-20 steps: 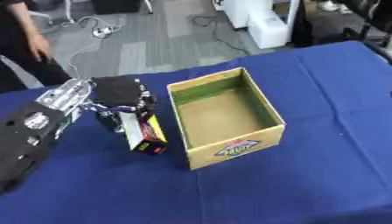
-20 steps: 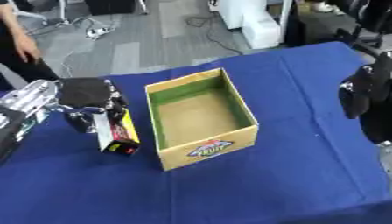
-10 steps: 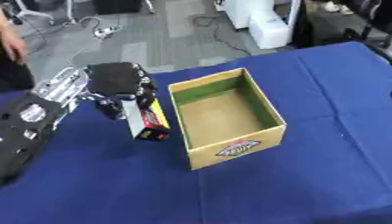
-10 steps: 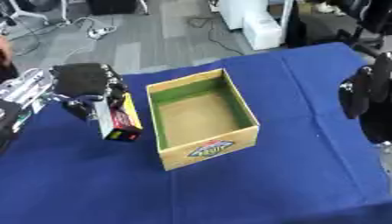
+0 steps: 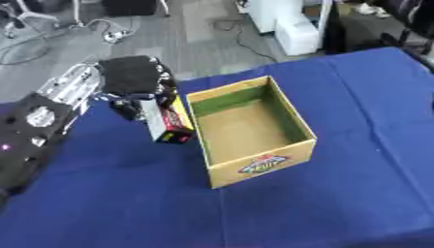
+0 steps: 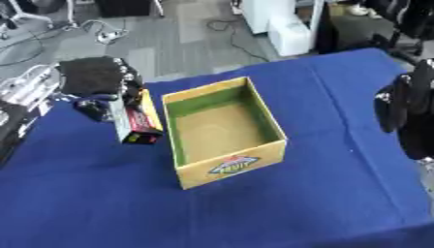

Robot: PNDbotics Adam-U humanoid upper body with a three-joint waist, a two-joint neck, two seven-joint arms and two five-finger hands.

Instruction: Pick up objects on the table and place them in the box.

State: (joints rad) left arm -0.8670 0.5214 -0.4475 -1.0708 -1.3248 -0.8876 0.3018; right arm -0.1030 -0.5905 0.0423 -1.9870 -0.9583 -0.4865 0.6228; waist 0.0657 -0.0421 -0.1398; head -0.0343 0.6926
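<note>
Mid-frame on the blue counter (image 5: 110, 203), the open box (image 5: 247, 130) sits empty. Upper left, the left hand (image 5: 135, 80) grips a packet (image 5: 167, 122) beside the box's left wall; it could snag the rim or slip out. The right hand's state is unclear.

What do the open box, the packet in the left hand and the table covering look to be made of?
Box: likely cardboard, matte tan walls with thin straight edges, printed label, green inside the far wall.
Packet: probably printed carton, flat faces in red, yellow and black; gloss unclear.
Table covering: seemingly blue cloth, matte, draping off the table.
The left hand is curled around the packet.
</note>
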